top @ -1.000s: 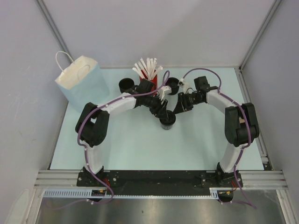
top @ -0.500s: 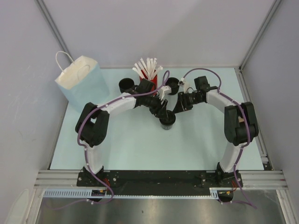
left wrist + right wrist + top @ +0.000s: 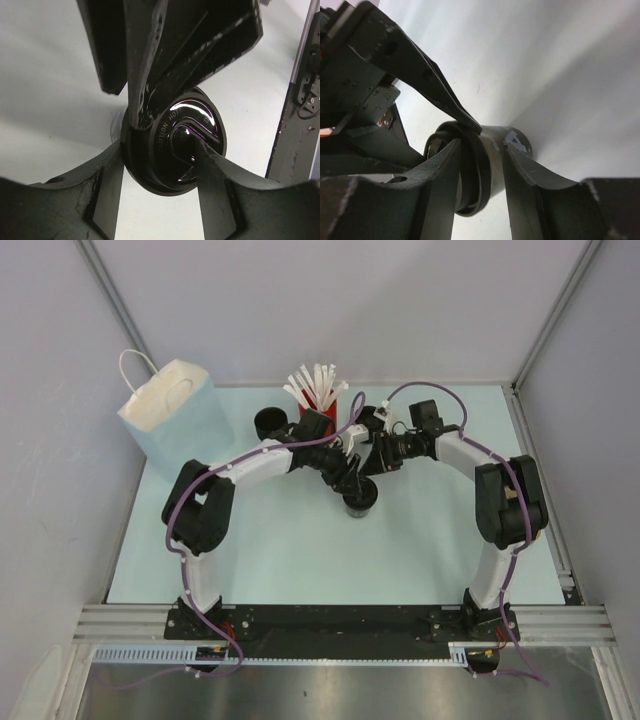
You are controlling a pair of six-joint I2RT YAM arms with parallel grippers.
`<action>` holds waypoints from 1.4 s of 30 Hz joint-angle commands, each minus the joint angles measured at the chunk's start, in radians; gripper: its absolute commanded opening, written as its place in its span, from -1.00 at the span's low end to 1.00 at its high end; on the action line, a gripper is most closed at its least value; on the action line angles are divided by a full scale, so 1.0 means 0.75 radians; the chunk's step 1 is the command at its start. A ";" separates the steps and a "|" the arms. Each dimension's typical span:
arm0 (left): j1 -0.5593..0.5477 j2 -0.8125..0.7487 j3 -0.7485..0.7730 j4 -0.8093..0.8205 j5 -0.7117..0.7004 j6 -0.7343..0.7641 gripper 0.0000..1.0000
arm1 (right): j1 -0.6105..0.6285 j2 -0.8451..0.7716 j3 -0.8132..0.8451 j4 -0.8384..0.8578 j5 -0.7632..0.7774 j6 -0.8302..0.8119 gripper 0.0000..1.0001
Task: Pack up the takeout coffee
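From above, the takeout coffee (image 3: 360, 506) stands upright mid-surface (image 3: 450, 530), with the left gripper (image 3: 351, 483) on top of it and the right gripper (image 3: 367, 467) close beside. In the left wrist view, the left fingers (image 3: 107, 190) pinch its lid rim. In the right wrist view, the right fingers (image 3: 527, 175) straddle the rim of the cup's lid; I cannot tell whether they press on it.

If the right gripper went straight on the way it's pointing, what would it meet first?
The takeout coffee, held by the left gripper: it sits straight ahead of the right gripper, between its fingers, probably almost touching.
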 commanded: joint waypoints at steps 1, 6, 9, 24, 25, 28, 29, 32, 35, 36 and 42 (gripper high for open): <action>-0.029 0.132 -0.072 -0.070 -0.290 0.151 0.09 | 0.059 0.023 0.043 -0.041 -0.021 -0.045 -0.12; -0.029 0.123 -0.074 -0.076 -0.296 0.147 0.09 | 0.039 0.036 0.043 -0.113 0.022 -0.108 -0.12; -0.026 0.132 -0.074 -0.080 -0.309 0.145 0.09 | 0.002 0.048 0.043 -0.137 0.042 -0.137 -0.12; -0.018 0.154 -0.072 -0.094 -0.337 0.151 0.07 | -0.050 0.034 0.065 -0.241 -0.058 -0.233 -0.11; -0.014 0.158 -0.070 -0.096 -0.337 0.151 0.06 | -0.050 0.036 0.069 -0.260 -0.060 -0.239 -0.11; -0.008 0.160 -0.068 -0.103 -0.339 0.156 0.05 | -0.045 0.042 0.069 -0.291 -0.060 -0.268 -0.11; -0.004 0.162 -0.066 -0.103 -0.343 0.156 0.04 | -0.045 0.050 0.069 -0.293 -0.058 -0.272 -0.12; 0.002 0.168 -0.060 -0.109 -0.345 0.158 0.02 | -0.045 0.058 0.069 -0.307 -0.050 -0.280 -0.12; 0.006 0.172 -0.058 -0.121 -0.356 0.168 0.00 | -0.031 0.056 0.069 -0.319 0.008 -0.296 -0.12; 0.008 0.172 -0.058 -0.123 -0.362 0.168 -0.01 | -0.023 0.054 0.069 -0.321 0.026 -0.301 -0.12; 0.016 0.183 -0.046 -0.141 -0.378 0.172 -0.09 | 0.006 0.079 0.067 -0.319 0.108 -0.296 -0.14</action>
